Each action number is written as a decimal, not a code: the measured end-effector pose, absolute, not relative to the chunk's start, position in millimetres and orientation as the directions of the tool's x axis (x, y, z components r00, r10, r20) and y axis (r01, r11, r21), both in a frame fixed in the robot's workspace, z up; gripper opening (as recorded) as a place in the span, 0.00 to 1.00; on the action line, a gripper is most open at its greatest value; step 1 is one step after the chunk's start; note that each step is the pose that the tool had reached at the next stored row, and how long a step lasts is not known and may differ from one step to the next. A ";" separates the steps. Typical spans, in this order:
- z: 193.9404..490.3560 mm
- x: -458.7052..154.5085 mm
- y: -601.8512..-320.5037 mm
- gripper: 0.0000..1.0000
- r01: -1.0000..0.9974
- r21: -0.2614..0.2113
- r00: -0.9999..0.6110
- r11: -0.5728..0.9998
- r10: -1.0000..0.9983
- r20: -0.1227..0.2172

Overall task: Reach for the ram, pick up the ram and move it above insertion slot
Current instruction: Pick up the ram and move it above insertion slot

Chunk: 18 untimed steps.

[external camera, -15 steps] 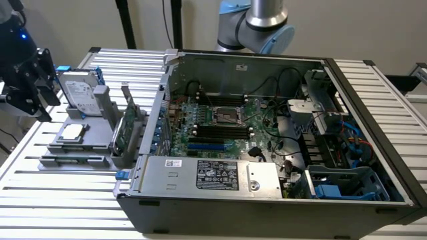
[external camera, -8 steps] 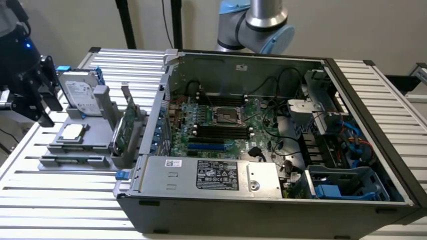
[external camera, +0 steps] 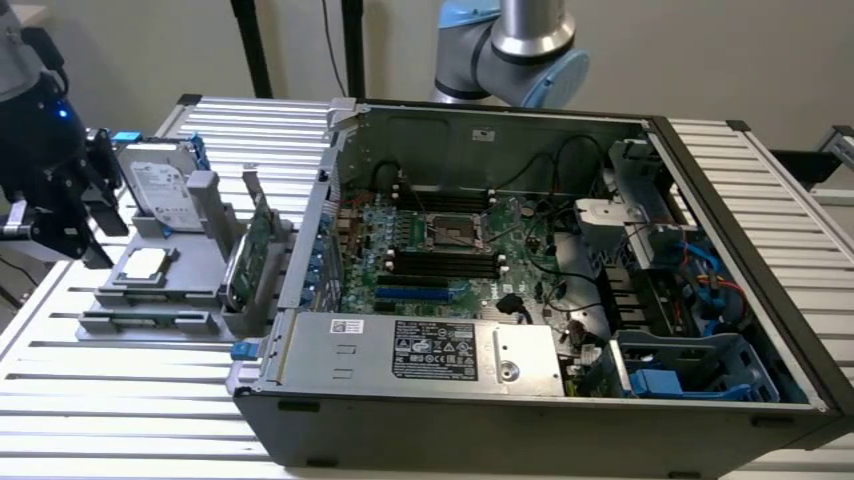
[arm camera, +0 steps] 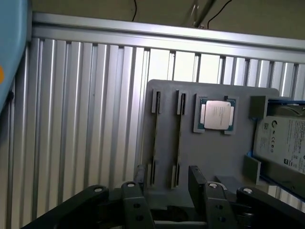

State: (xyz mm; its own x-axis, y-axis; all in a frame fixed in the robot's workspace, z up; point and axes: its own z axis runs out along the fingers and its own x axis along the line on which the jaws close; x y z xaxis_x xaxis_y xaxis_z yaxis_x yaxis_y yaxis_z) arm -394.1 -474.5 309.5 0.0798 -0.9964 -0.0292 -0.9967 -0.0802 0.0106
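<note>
Early stage, reach only. Nothing is picked and nothing is over the board yet.

- The gripper (arm camera: 166,188) is released. Its two black fingers (arm camera: 134,205) stand wide apart with an empty gap between them. They hold nothing and touch nothing that I can see.
- In the wrist view it hangs over the near end of the gray fixture (arm camera: 164,133), roughly lined up with the two long narrow holder slots.
- The ram (external camera: 147,322) is in that fixture. In the exterior view it reads as a thin greenish strip lying in the front holder, at the end away from the hard drive (arm camera: 281,138).
- In the wrist view I cannot tell which of the two slots carries it, since it would be edge-on there.
- The CPU (arm camera: 217,115) sits just beside the slots. The expansion card (external camera: 247,265) stands upright on the fixture side nearest the computer case (external camera: 400,420).
- The insertion slots (external camera: 447,265) are the dark parallel rows on the motherboard inside the open case, well apart from the gripper.
- Everything rests on the slatted table (external camera: 134,400).

Judgement: the approach is close to done. The grasp, the lift and the carry over to the slots are all left.
</note>
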 end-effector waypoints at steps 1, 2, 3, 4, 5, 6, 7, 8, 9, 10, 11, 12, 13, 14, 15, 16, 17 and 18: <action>307.7 -394.1 -475.6 0.48 -0.997 0.011 0.080 -0.081 -0.996 -0.029; 305.8 -394.1 -476.7 0.48 -0.997 0.010 0.081 -0.081 -0.996 -0.029; 304.0 -394.1 -477.8 0.48 -0.997 0.010 0.081 -0.081 -0.996 -0.029; 302.2 -394.1 -478.9 0.48 -0.997 0.010 0.082 -0.082 -0.996 -0.029; 300.4 -394.1 -480.0 0.48 -0.997 0.010 0.082 -0.082 -0.996 -0.029; 298.6 -394.1 -481.0 0.48 -0.997 0.010 0.082 -0.083 -0.996 -0.029; 296.8 -394.1 -481.5 0.48 -0.996 0.011 0.083 -0.083 -0.996 -0.029; 295.0 -394.2 -481.6 0.48 -0.996 0.011 0.083 -0.084 -0.996 -0.029; 293.2 -394.2 -481.8 0.48 -0.996 0.010 0.084 -0.085 -0.996 -0.029; 291.3 -394.2 -482.0 0.48 -0.996 0.010 0.085 -0.086 -0.996 -0.029; 289.6 -394.1 -482.1 0.48 -0.996 0.011 0.086 -0.087 -0.996 -0.029; 287.8 -394.1 -482.2 0.48 -0.996 0.011 0.087 -0.087 -0.996 -0.029; 285.9 -394.1 -482.3 0.48 -0.996 0.011 0.088 -0.088 -0.996 -0.029; 284.1 -394.2 -482.3 0.48 -0.996 0.011 0.089 -0.089 -0.996 -0.029; 282.2 -394.1 -482.3 0.48 -0.996 0.010 0.090 -0.090 -0.996 -0.029; 280.4 -394.0 -482.3 0.48 -0.996 0.010 0.090 -0.091 -0.995 -0.029; 278.6 -394.0 -482.3 0.48 -0.996 0.010 0.091 -0.092 -0.995 -0.029; 276.8 -393.9 -482.3 0.48 -0.996 0.011 0.092 -0.093 -0.995 -0.029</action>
